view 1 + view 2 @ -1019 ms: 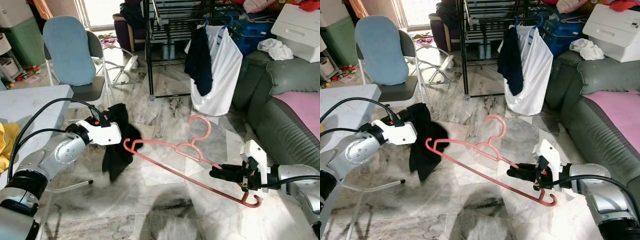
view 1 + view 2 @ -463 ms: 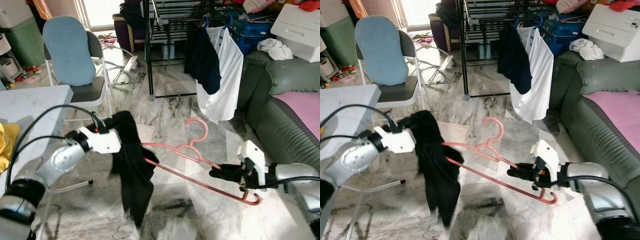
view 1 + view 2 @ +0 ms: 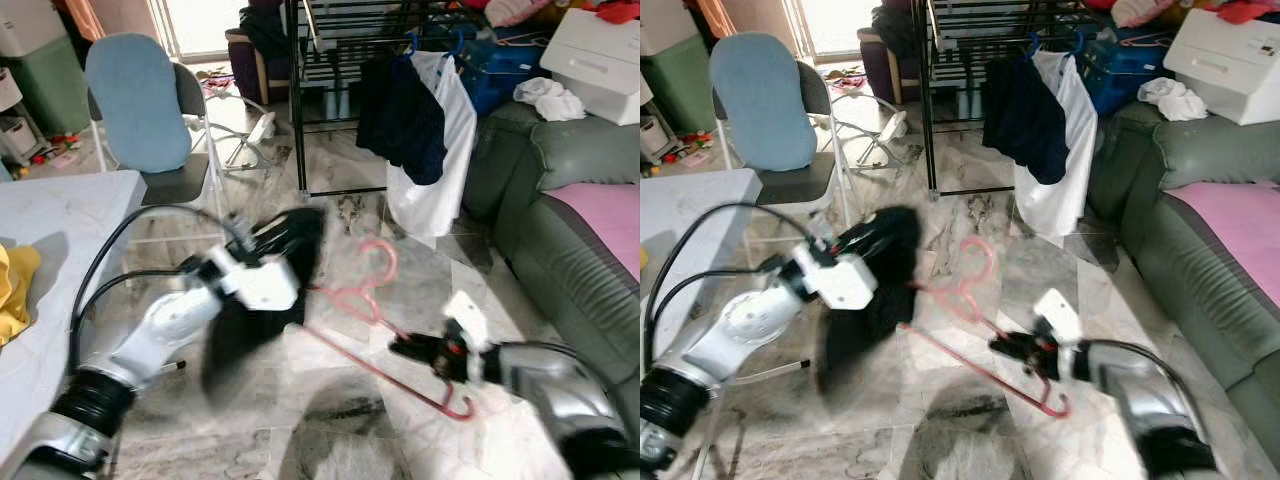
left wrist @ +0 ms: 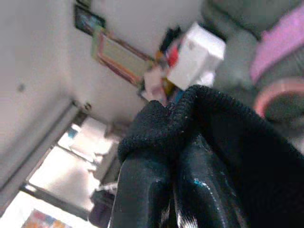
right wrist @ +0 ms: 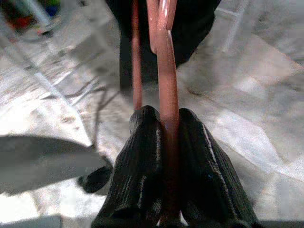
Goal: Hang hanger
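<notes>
A pink plastic hanger (image 3: 352,297) hangs low over the marble floor, hook up. My right gripper (image 3: 405,349) is shut on its upper bar; in the right wrist view the fingers (image 5: 142,156) clamp the pink bar (image 5: 166,95). My left gripper (image 3: 292,258) is shut on a black garment (image 3: 240,330), raised at the hanger's left end. In the left wrist view the fingers (image 4: 142,190) pinch the garment's knit edge (image 4: 228,128). Both arms are blurred by motion.
A black drying rack (image 3: 330,60) stands behind, with a white shirt (image 3: 445,150) and a dark garment (image 3: 400,110) hung on it. There is a blue-backed chair (image 3: 140,100) at back left, a grey table (image 3: 50,230) at left and a green sofa (image 3: 570,230) at right.
My left arm has swung the black garment up and to the right, against the hanger's left end. My right gripper has drawn the hanger leftward. The hung clothes have swayed.
</notes>
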Tool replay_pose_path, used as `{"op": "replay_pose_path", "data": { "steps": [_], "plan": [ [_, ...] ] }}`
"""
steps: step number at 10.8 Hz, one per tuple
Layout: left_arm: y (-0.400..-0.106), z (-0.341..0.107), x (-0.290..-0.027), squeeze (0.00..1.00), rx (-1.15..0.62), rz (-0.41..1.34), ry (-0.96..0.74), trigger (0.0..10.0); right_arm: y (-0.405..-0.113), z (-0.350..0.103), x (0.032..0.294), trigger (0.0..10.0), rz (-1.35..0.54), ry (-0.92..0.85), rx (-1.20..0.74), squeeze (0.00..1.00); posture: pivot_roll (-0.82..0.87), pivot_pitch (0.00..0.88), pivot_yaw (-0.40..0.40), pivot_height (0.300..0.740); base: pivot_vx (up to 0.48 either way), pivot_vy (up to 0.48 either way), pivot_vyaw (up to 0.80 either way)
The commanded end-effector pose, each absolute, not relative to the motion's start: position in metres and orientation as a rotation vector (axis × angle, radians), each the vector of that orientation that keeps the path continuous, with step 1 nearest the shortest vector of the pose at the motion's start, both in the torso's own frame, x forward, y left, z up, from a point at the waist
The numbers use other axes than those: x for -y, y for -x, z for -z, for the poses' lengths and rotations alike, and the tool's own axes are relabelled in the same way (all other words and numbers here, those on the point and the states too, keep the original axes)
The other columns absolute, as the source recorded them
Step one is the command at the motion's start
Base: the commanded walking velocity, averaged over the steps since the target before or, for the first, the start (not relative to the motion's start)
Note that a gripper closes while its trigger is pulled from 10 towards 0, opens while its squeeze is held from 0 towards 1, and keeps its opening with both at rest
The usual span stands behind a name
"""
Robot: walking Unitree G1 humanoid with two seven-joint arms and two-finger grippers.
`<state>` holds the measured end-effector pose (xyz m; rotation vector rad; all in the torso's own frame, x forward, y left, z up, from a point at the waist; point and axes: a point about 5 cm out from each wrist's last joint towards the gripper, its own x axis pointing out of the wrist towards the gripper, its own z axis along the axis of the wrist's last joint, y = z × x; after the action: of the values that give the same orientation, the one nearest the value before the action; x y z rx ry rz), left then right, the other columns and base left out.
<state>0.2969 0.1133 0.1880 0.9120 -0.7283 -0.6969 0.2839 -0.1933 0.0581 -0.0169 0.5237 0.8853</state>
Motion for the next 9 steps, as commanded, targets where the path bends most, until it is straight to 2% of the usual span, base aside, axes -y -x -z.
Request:
{"op": "replay_pose_path", "data": {
  "steps": [1, 3, 5, 6, 7, 9],
  "plan": [
    [-0.292, -0.199, -0.109, 0.0, 0.766, 0.692, -0.879, 10.0, -0.294, -0.063, 0.197, 10.0, -0.805, 0.018, -0.496, 0.0, 0.0, 0.0, 0.029, 0.74, 0.0, 0.0, 0.0],
    [-0.291, -0.193, -0.117, 0.0, 0.705, 0.657, -0.886, 10.0, -0.302, -0.061, 0.2, 10.0, -0.723, 0.038, -0.492, 0.0, 0.0, 0.0, 0.029, 0.74, 0.0, 0.0, 0.0],
    [-0.291, -0.178, -0.137, 0.0, 0.585, 0.575, -0.911, 10.0, -0.311, -0.067, 0.221, 10.0, -0.584, 0.063, -0.465, 0.0, -0.01, 0.0, 0.027, 0.74, 0.0, 0.0, 0.0],
    [-0.29, -0.17, -0.138, 0.0, 0.546, 0.58, -0.923, 10.0, -0.315, -0.073, 0.222, 10.0, -0.571, 0.052, -0.443, 0.0, -0.01, 0.0, 0.028, 0.74, 0.0, 0.0, 0.0],
    [-0.288, -0.147, -0.138, 0.0, 0.452, 0.618, -0.987, 10.0, -0.319, -0.086, 0.217, 10.0, -0.636, 0.039, -0.408, 0.0, -0.02, 0.0, 0.028, 0.74, 0.0, 0.0, 0.0],
    [-0.289, -0.149, -0.134, 0.0, 0.456, 0.577, -0.946, 10.0, -0.308, -0.08, 0.212, 10.0, -0.77, 0.072, -0.455, 0.0, -0.02, 0.0, 0.022, 0.74, 0.0, 0.0, 0.0]
  ]
}}
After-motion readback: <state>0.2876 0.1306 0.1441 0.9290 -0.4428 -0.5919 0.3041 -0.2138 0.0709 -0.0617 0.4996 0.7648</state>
